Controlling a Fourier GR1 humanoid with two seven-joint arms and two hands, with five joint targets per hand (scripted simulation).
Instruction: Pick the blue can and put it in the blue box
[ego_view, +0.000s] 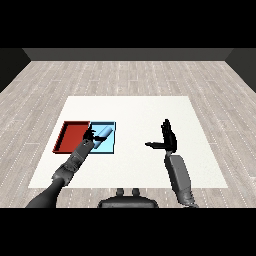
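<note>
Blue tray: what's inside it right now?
The blue can lies on its side inside the light blue tray, with the left hand over its near end. The hand hides that end and the tray's left edge.

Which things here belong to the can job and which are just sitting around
In the job: blue can, lying in the light blue tray; left hand at the can.
Not in it: red tray; right hand, open, holding nothing; white table.

Open tabletop (135, 112): we see bare surface between the trays and the right hand (170, 139).
Obstacle: left hand (91, 136) over the light blue tray (111, 148).
</note>
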